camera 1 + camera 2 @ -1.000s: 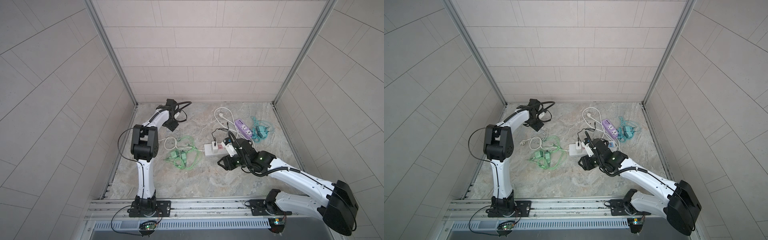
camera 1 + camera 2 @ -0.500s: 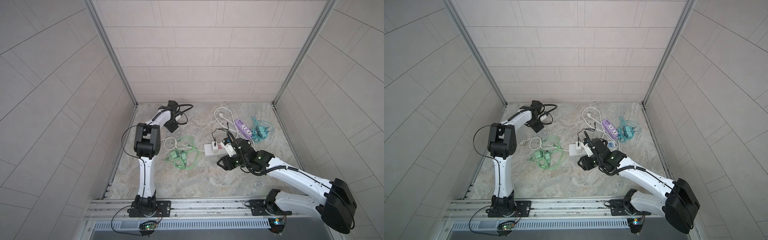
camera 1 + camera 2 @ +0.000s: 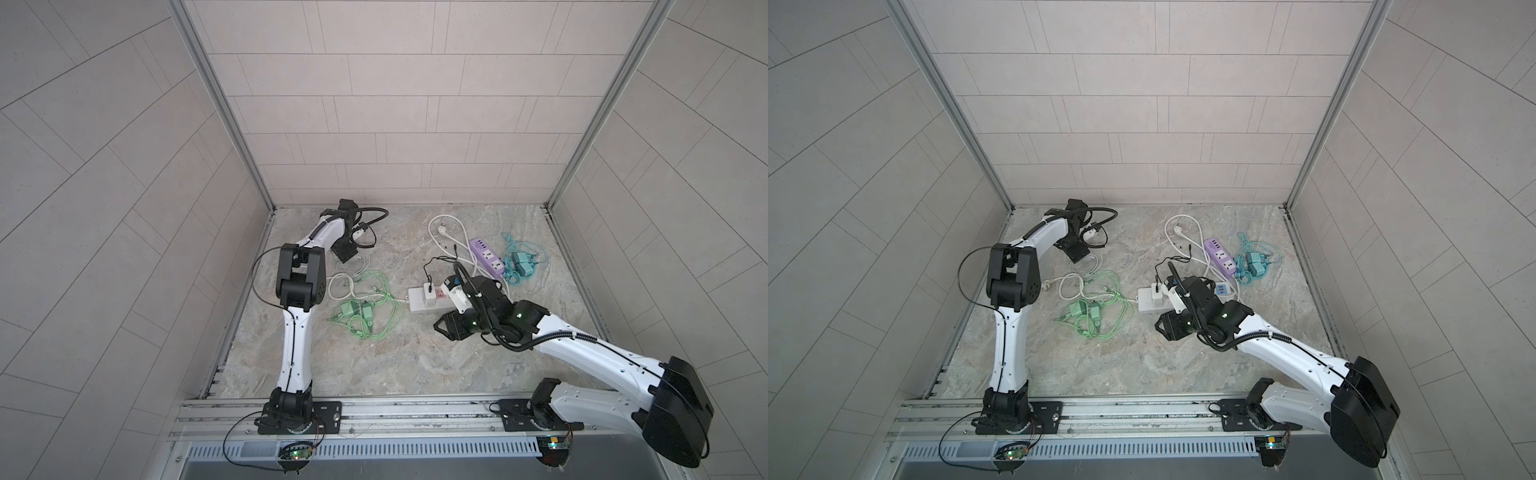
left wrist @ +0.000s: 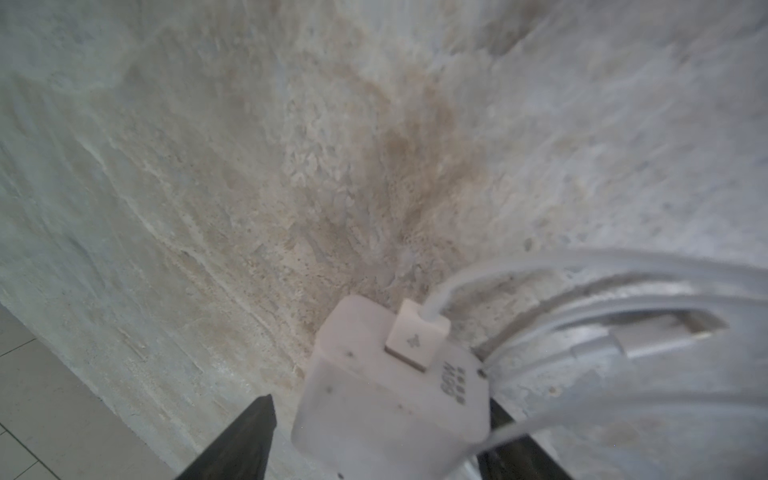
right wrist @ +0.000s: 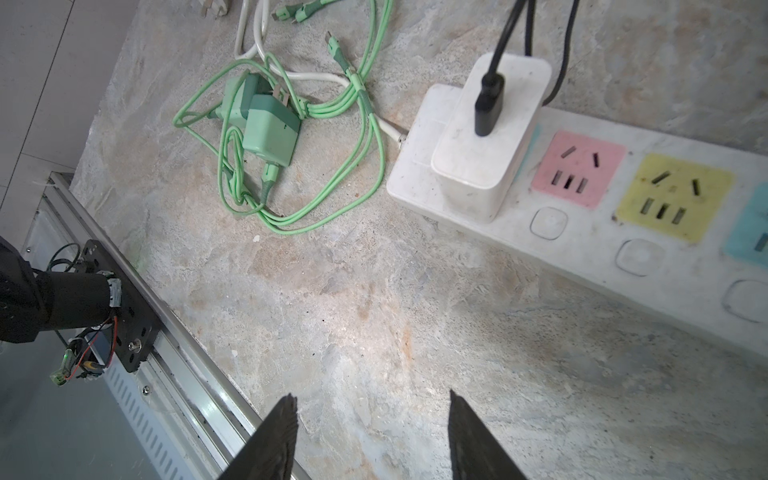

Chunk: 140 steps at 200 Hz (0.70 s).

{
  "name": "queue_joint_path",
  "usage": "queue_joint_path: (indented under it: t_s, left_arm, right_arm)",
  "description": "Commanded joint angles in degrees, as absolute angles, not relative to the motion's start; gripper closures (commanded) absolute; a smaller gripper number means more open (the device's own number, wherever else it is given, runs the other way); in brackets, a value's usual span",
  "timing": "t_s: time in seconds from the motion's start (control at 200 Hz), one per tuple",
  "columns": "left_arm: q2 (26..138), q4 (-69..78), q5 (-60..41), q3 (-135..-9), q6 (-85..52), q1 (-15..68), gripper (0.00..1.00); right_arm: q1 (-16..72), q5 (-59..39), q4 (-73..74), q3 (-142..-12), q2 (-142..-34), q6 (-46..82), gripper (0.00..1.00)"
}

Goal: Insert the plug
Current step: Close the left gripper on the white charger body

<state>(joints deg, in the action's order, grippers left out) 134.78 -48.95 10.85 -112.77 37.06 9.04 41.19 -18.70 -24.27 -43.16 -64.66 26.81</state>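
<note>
Far left, back corner: left gripper [image 4: 380, 399] spread around one white charger cube [image 4: 357, 374] (the plug, well apart from both strips). Clear gap at one black finger [image 4: 245, 440]; contact at the opposite finger not readable in the blurred wrist view. Rounded matte plastic, one white USB connector [image 4: 417, 336] seated in its face, thin white cable loops [image 4: 623, 291] beside it.

Next right: two mint-green chargers [image 5: 270, 129], boxy, touching, tangled in glossy green cables [image 5: 365, 104].

Centre: one white power strip [image 5: 582, 241], long flat bar, scuffed. Three coloured socket pads in the right wrist view: pink [image 5: 577, 168], yellow [image 5: 675, 197], teal [image 5: 752, 232], the last cut by the frame edge. One white adapter block [image 5: 490, 166] plugged at the strip's end, black USB lead [image 5: 490, 99] in its top.

Right gripper [image 5: 372, 440]: wedge-shaped black fingers parted over marbled stone-look floor [image 3: 374, 365], just beside the strip.

Further right: one purple strip [image 3: 487, 259], then apparently two teal chargers [image 3: 521, 262] amid teal cable.
</note>
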Motion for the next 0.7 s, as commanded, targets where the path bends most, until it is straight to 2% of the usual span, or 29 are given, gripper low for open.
queue_joint_path:
  t_s: [0.0,0.22,0.46,0.55,0.696]
  left_arm:
    - [136.9,-54.1,10.4,-113.7,37.3,9.3,0.23]
    - [139.0,-58.2,9.3,-116.0,34.6,9.2,0.3]
    - [139.9,-60.0,4.9,-117.7,29.8,8.8,0.48]
    - [138.4,-59.1,1.8,-117.3,26.9,8.6,0.58]
    - [131.4,-51.5,-4.4,-110.9,22.1,8.7,0.61]
  right_arm:
    - [41.1,-18.3,-25.1,-44.1,-63.9,26.3,0.43]
    - [41.1,-18.2,-25.1,-43.7,-63.3,26.5,0.43]
    - [41.1,-17.9,-25.3,-43.2,-61.2,26.5,0.43]
    - [41.1,-17.5,-25.7,-43.7,-61.1,26.0,0.43]
    - [41.0,-16.7,-26.0,-46.4,-62.3,25.0,0.43]
